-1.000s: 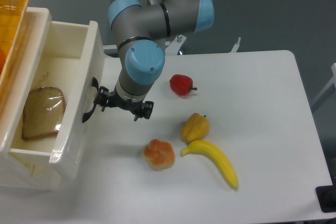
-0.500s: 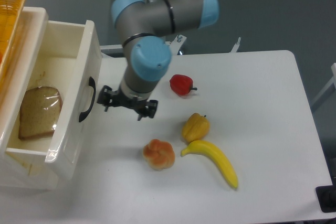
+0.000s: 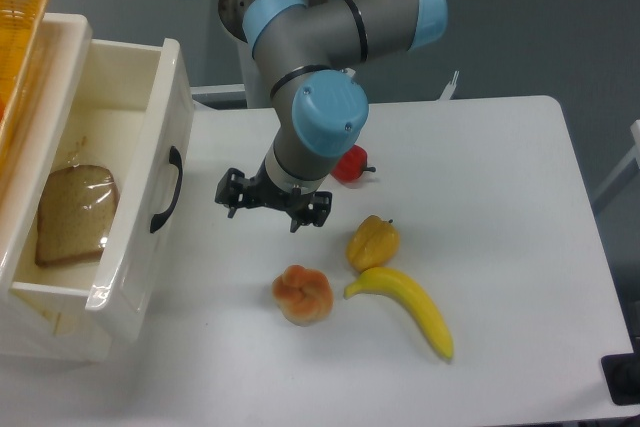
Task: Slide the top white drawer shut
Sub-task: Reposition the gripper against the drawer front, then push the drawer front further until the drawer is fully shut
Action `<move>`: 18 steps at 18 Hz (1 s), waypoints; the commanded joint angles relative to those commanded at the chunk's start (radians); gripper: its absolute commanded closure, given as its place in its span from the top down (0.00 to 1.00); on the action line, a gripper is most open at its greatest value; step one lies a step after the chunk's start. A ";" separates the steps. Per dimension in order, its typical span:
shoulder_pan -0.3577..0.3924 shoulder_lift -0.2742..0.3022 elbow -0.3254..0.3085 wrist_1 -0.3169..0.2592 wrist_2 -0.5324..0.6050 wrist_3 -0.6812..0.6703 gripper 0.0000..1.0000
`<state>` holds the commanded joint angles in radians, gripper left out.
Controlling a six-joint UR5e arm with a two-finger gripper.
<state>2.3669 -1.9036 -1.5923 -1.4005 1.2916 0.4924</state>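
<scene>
My hand point(image 3: 274, 209) hangs well above the bench point(image 3: 480, 197), and I take the top white drawer point(image 3: 120, 187) as my landmark. The drawer stands at the bench's left edge, pulled partly out of its cabinet, its front panel facing me with the curved black handle point(image 3: 166, 190) running along that panel. Inside it lies a slice of bread point(image 3: 76, 213).

From the drawer front, my hand sits out to the right, apart from the handle and touching nothing, with bare bench between us. My fingers are empty and spread wide.

The one relation that matters: the drawer lies to the left of my hand, and its travel runs left, back into the cabinet. The front panel's long axis runs across that travel, so a push square against the panel near the handle should send it in without skewing it. I judge the drawer is not yet closed, since much of its inside shows.

Farther right of the drawer than my hand lie a red pepper point(image 3: 349, 163), a yellow pepper point(image 3: 373, 242), a banana point(image 3: 408, 307) and a bun point(image 3: 303, 294), none between me and the panel.
</scene>
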 joint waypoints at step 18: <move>-0.071 -0.046 -0.029 0.003 -0.009 0.002 1.00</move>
<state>2.2964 -1.9497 -1.6214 -1.3975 1.2824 0.4939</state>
